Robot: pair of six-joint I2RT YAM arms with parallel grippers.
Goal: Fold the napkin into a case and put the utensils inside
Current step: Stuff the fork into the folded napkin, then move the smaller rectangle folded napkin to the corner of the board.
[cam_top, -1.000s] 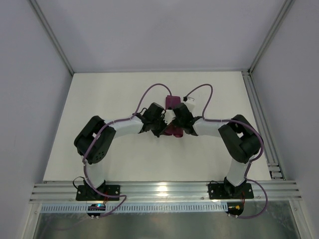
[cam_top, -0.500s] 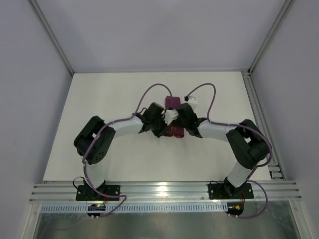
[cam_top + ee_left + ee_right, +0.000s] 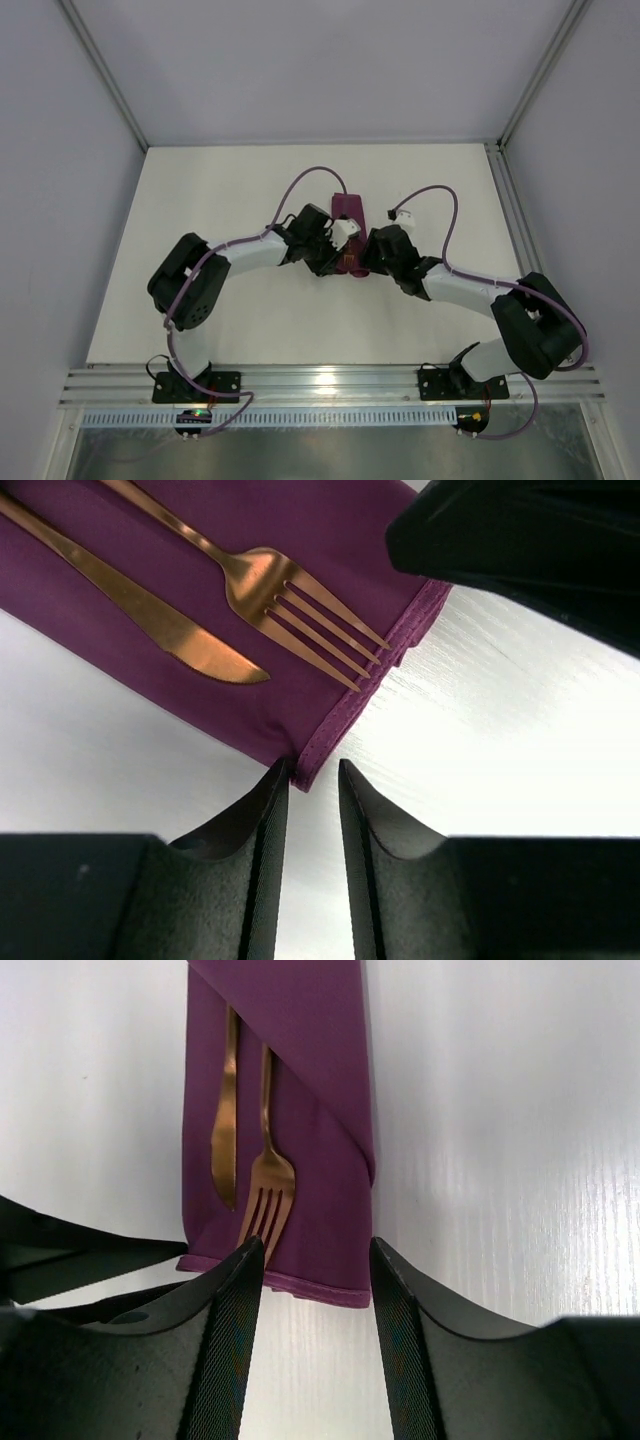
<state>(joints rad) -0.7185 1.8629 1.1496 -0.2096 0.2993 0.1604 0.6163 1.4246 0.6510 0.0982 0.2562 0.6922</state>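
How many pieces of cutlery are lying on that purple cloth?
2: a knife and a fork, side by side, handles tucked under the napkin's fold. The fold could hide more.

i am looking down on a white table (image 3: 250, 320) that is sitting between pale grey walls (image 3: 320, 60). aluminium posts (image 3: 104, 75) are framing the back corners, a slotted rail (image 3: 330, 384) is running along the near edge, and light is glinting off it.

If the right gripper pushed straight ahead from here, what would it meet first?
Probably the near hem of the case, just ahead of the right gripper, then the fork; height above the case is unclear.
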